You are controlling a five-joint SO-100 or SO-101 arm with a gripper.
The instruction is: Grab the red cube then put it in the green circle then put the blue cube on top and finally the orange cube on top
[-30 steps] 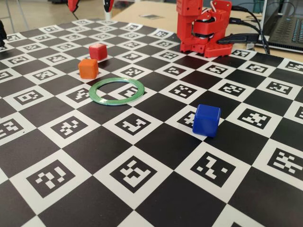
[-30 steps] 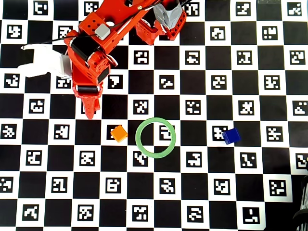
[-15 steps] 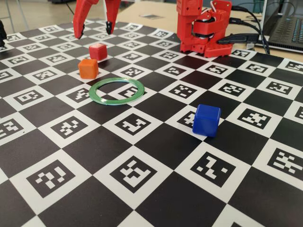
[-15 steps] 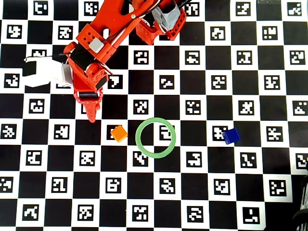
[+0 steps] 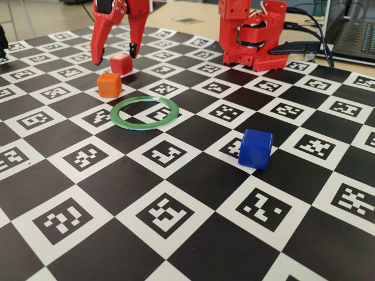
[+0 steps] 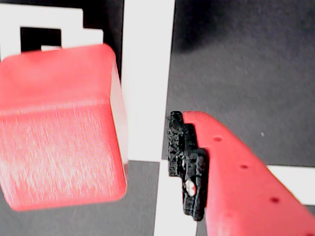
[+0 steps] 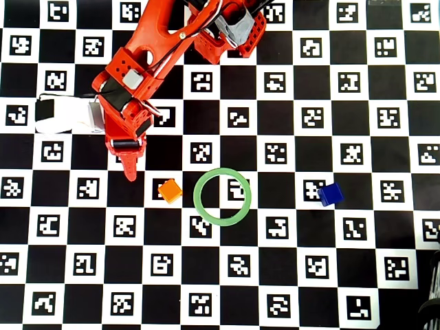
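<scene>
In the fixed view the red cube (image 5: 121, 64) sits at the far left of the checkered board. My gripper (image 5: 115, 57) hangs open over it, one fingertip on each side and both apart from it. The wrist view shows the red cube (image 6: 59, 128) large at left, and one black-padded finger (image 6: 189, 167) stands a gap away to its right. The orange cube (image 5: 109, 84) lies just in front of the red one, beside the green circle (image 5: 142, 127), which has nothing in it. The blue cube (image 5: 256, 148) stands alone at the right. From overhead the arm hides the red cube.
The red arm base (image 5: 252, 32) stands at the board's far edge, with cables and a laptop (image 5: 354, 35) behind it. Overhead, the orange cube (image 7: 170, 190), green circle (image 7: 195, 196) and blue cube (image 7: 331, 194) lie in one row across the board.
The gripper has come down from above the board, and its open fingers now straddle the red cube. The cubes and the ring have not moved.
</scene>
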